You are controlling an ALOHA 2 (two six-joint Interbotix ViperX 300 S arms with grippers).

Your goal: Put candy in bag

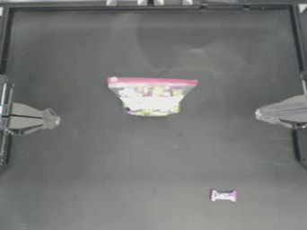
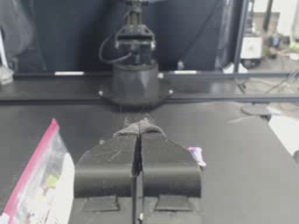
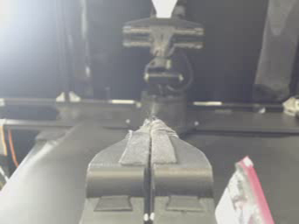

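Dark counter (image 1: 78, 179) fills the top view. Bag (image 1: 151, 95) lies just above frame centre, its pink seal strip along the upper edge, yellow, green and white contents visible through the clear plastic. Candy (image 1: 223, 195) lies alone at lower right, well apart from the bag, pale middle with pink ends. Left gripper (image 1: 53, 120) sits at the left edge, mid-height, tips pressed together, holding nothing. Right gripper (image 1: 260, 115) sits at the right edge, mid-height, likewise pressed together and holding nothing. Both are well apart from bag and candy.

Left wrist view: left gripper (image 2: 139, 127) rises at centre, tips meeting with no gap. Bag (image 2: 41, 183) occupies the lower left corner, red strip running diagonally. Candy (image 2: 196, 156) shows just right of the gripper, resting on the counter. The other arm stands at upper centre beyond the counter edge.

Right wrist view: right gripper (image 3: 151, 126) at centre, tips together. Bag (image 3: 245, 199) sits at lower right, red strip on its right side. The opposite arm stands at upper centre.
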